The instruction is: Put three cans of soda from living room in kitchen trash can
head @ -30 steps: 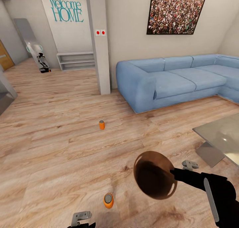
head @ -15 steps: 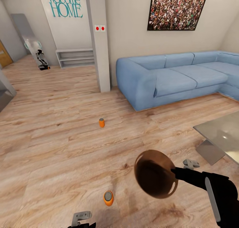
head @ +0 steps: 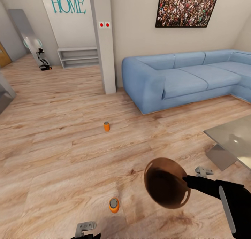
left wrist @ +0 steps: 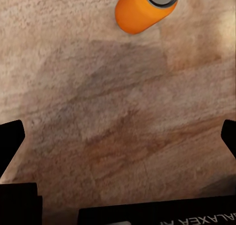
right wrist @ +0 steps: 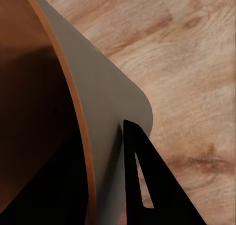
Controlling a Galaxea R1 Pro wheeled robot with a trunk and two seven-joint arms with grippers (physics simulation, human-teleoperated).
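Living room, pale wood floor [head: 55, 134]. The right gripper [head: 186, 179] grips the rim of the bin [head: 166, 187], which hangs above the floor at near right with its dark mouth turned toward the head camera; its base is hidden behind the mouth. In the right wrist view one finger [right wrist: 142, 185] lies against the outer wall of the bin [right wrist: 39, 126], and the other is hidden inside it.

One orange can [head: 114, 204] stands on the floor near the robot, left of the bin. The left wrist view shows this can [left wrist: 145, 7] cut off at the frame edge. A second orange can [head: 106, 126] stands farther off, toward the pillar [head: 104, 40].

Only a grey part of the left gripper [head: 85, 228] shows at the near edge of the head view. Its fingertips [left wrist: 11, 141] sit well apart at opposite edges of the wrist view, nothing between them.

The sofa [head: 181, 78] lies far right. The table [head: 232, 138] is cut off at the right edge.
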